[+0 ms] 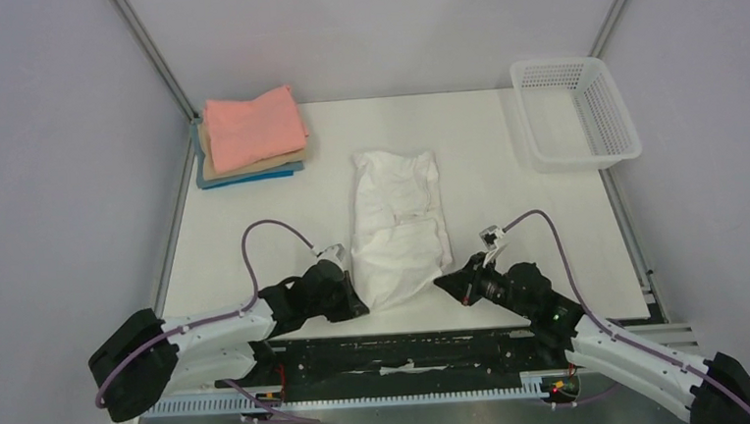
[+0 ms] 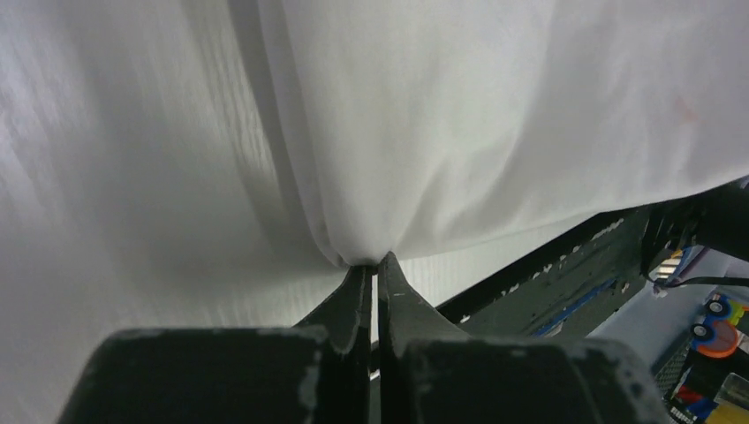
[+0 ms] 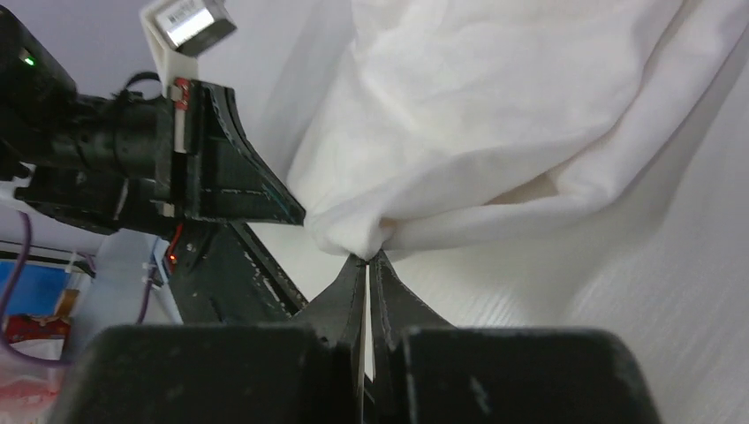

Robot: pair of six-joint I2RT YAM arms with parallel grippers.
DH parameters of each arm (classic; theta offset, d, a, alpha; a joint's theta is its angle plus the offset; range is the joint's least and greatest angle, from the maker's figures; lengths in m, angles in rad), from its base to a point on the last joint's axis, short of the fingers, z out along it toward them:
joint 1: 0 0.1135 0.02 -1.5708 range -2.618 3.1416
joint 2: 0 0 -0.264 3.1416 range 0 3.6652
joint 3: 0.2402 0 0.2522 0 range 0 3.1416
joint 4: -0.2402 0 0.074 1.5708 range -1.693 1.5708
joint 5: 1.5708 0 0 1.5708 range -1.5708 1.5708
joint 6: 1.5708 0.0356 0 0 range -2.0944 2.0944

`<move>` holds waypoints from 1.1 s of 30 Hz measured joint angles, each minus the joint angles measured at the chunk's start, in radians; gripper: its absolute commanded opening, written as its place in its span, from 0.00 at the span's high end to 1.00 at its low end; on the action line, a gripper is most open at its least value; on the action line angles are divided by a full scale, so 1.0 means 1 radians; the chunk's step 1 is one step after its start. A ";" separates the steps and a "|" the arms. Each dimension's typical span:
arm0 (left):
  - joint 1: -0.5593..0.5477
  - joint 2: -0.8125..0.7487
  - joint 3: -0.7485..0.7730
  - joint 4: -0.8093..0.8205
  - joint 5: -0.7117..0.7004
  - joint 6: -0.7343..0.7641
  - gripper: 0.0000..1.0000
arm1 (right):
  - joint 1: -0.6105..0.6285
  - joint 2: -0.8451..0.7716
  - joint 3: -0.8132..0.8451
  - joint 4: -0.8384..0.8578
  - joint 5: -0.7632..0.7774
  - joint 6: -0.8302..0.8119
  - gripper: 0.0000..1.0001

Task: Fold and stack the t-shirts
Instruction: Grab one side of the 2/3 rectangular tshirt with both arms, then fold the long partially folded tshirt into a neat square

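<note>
The white t-shirt (image 1: 398,220) lies as a long narrow folded strip in the middle of the table, running from far to near. My left gripper (image 1: 354,300) is shut on its near left corner; the left wrist view shows the cloth (image 2: 459,132) pinched at the fingertips (image 2: 374,261). My right gripper (image 1: 447,284) is shut on the near right corner, cloth (image 3: 495,115) bunched at its tips (image 3: 366,258). A stack of folded t-shirts, salmon-pink (image 1: 252,127) on top, tan (image 1: 250,166) and blue (image 1: 241,178) beneath, lies at the far left.
A white plastic mesh basket (image 1: 573,111) stands at the far right. The dark metal rail (image 1: 409,352) runs along the table's near edge, just behind both grippers. The left gripper's body (image 3: 177,168) shows in the right wrist view.
</note>
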 measured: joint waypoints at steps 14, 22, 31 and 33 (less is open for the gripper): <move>-0.035 -0.172 0.076 -0.147 -0.103 -0.048 0.98 | 0.031 0.023 0.003 -0.113 0.134 -0.064 1.00; 0.043 -0.071 0.360 -0.246 -0.205 -0.032 0.98 | 0.031 0.148 0.183 -0.113 0.274 -0.181 1.00; 0.272 0.120 0.609 -0.283 -0.169 0.062 0.98 | -0.016 0.322 0.452 -0.094 0.395 -0.312 1.00; 0.311 0.177 0.666 -0.285 -0.148 0.086 0.98 | -0.063 0.371 0.497 -0.080 0.388 -0.333 1.00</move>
